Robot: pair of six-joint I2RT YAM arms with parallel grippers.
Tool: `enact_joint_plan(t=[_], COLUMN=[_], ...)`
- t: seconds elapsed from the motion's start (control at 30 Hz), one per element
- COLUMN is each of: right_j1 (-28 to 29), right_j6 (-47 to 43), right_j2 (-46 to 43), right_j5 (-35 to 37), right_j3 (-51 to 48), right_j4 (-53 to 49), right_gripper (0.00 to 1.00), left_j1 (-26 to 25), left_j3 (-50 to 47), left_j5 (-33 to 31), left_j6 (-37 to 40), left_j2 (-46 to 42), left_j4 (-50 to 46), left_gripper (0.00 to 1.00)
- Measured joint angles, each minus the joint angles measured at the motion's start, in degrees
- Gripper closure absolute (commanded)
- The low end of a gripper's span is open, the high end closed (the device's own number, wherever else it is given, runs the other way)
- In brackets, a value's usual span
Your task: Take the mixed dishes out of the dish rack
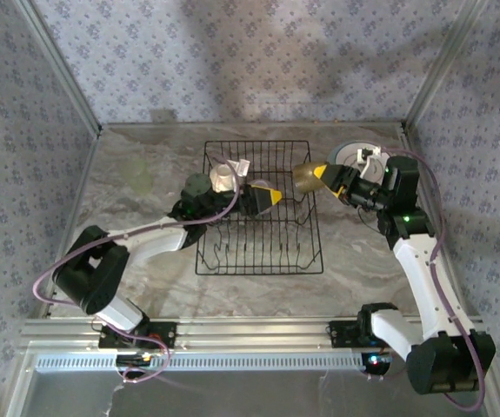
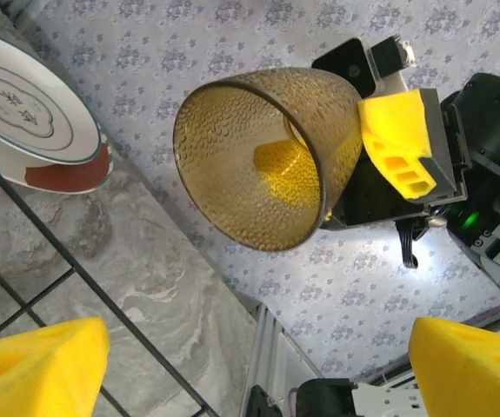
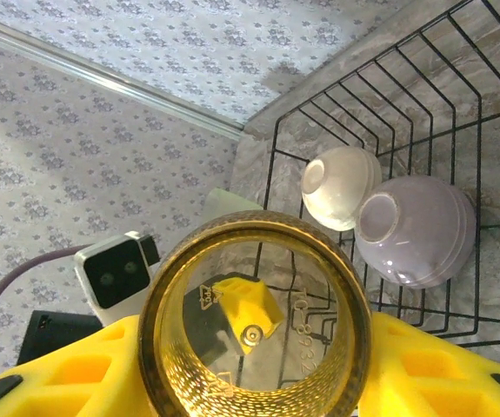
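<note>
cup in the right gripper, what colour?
Translucent amber-brown cup, dimpled surface; clearest in the left wrist view.

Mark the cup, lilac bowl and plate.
cup (image 2: 315, 104), left wrist view, outer wall.
lilac bowl (image 3: 423, 234), right wrist view, outer wall.
plate (image 2: 23, 104), left wrist view, patterned face.

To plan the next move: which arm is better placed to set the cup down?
Right: the right hand grips the olive-brown cup; the left hand hangs open and empty over the dish rack.
</note>
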Motion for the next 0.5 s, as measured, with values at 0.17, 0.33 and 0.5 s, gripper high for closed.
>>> enact_joint_plan(t=[0.17,0.33,0.5], right_j1=[-0.20,-0.50,-0.70], right_j6=[1.16,2.73,4.33], right_j2=[0.04,0.04,0.04], right_j5=[-1.40,-2.54,-3.72], right_j3=[-0.17,-1.49,-2.14], right_j4=[1.36,3.52,5.29], right_gripper=[0.57,0.56,0.55], left_j1=[0.07,0.42,0.48], left_j3=[0.61,1.01,1.29], left_j5=[0.90,1.36,1.55], left_j6=[-3.17,-6.69,-8.57], left_j2=[1.81,3.50,4.57], left_j4=[5.62,11.89,14.51], left_gripper=[0.12,0.12,0.12])
